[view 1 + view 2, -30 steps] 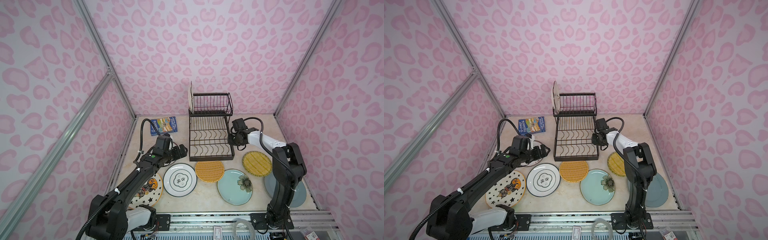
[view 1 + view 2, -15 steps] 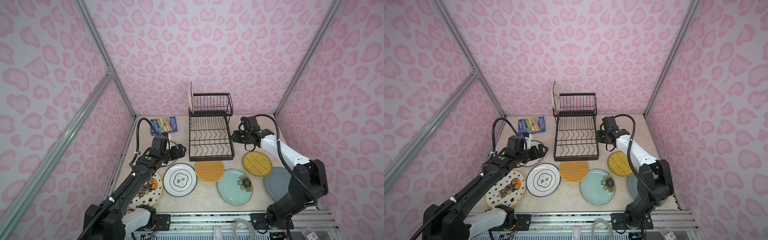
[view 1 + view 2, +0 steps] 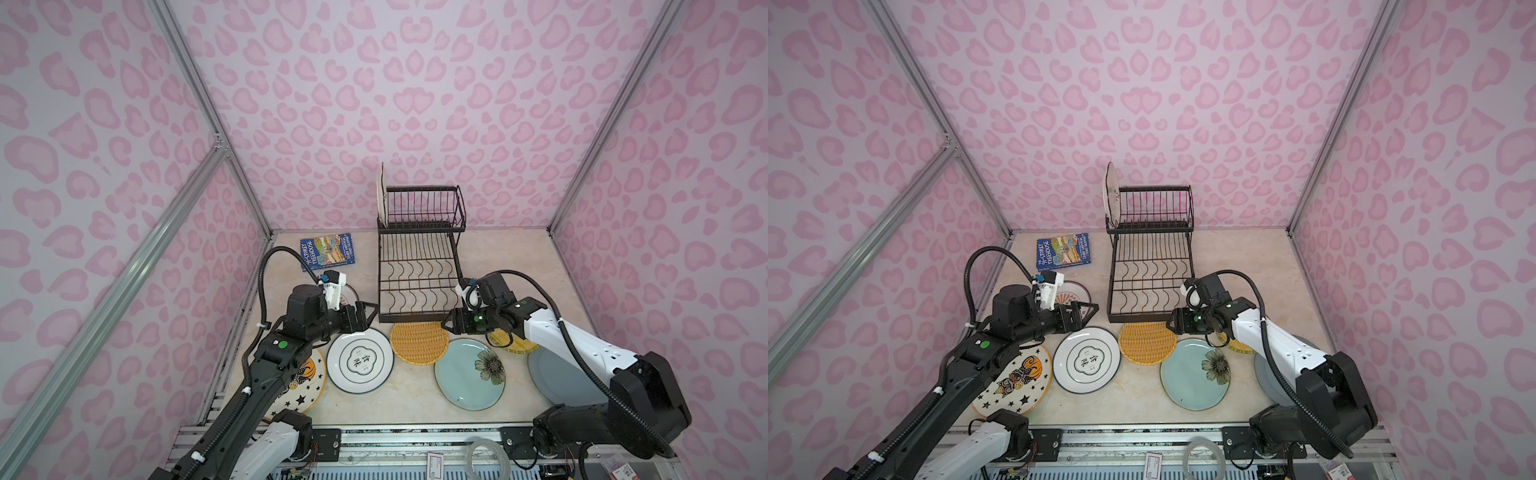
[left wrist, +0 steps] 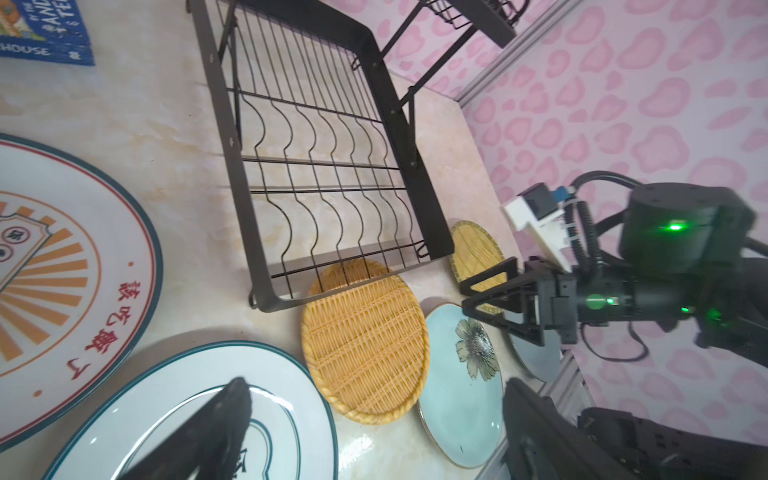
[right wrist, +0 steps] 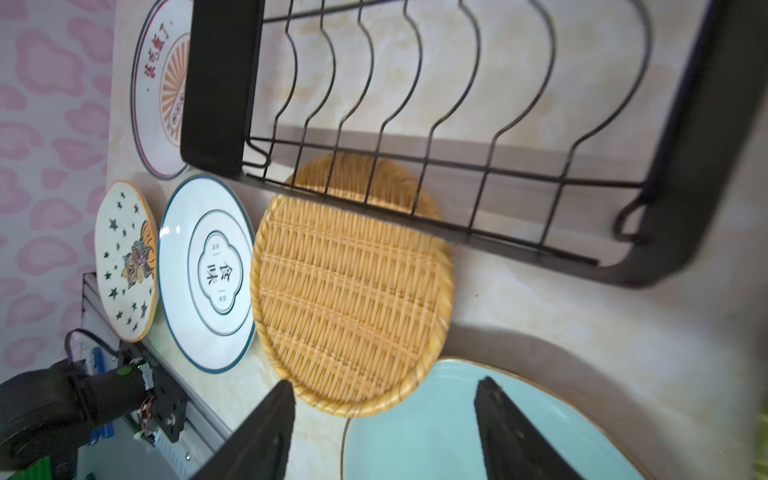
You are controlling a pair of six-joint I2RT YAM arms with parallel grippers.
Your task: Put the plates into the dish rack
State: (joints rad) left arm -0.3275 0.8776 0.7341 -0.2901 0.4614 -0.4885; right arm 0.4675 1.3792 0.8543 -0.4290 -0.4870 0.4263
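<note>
While left end effector (image 3: 370, 314) and right end effector (image 3: 446, 325) gape empty, plates (image 3: 465, 382) lie flat.
Woven plate (image 3: 419, 343): probably light, stiff; pinch its rim.

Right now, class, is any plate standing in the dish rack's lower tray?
No, the lower tray holds nothing; the one racked plate stands upright at the left end of the raised basket.

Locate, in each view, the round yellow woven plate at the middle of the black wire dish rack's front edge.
In a top view: yellow woven plate below centre.
In a top view: likewise below centre.
Left wrist: below centre.
Right wrist: centre.
Landmark: dish rack front rail along its rim.
</note>
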